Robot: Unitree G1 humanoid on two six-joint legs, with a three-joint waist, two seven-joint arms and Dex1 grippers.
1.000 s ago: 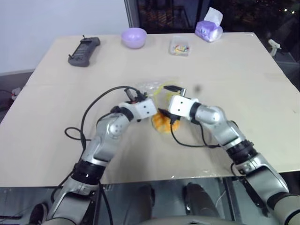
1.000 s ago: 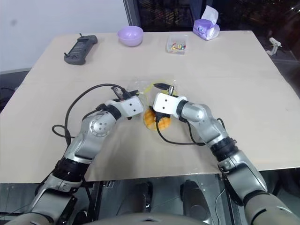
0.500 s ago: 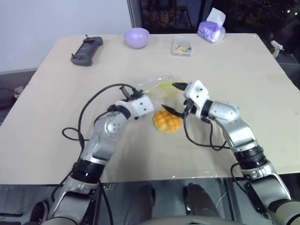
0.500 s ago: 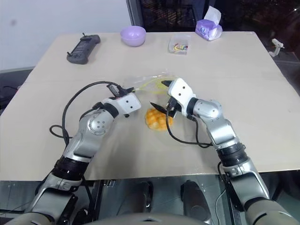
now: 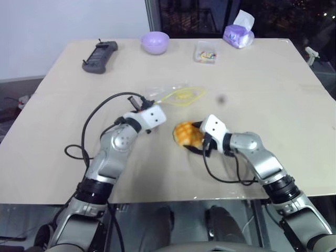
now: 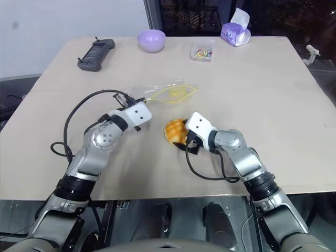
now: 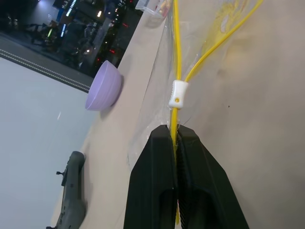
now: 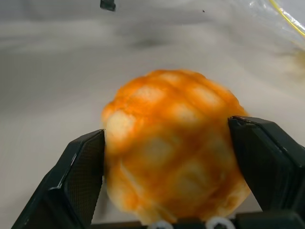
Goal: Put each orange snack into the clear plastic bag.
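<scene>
Both arms are built of rounded silver-grey metallic segments joined by black ribbed collars. Each wrist ends in a white, boxy housing, and loose black cables loop from these housings back along the forearms. The left pincer (image 7: 175,138) has two matte black, wedge-shaped fingers (image 7: 155,181) with smooth outer faces. The right pincer (image 8: 174,157) has broad black fingers (image 8: 83,174) with finely textured inner pads.

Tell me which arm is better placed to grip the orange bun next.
The right. Its tool stands open around the bun, one finger on each side. The left tool is shut on the yellow strip of the bag, so it is busy.
</scene>
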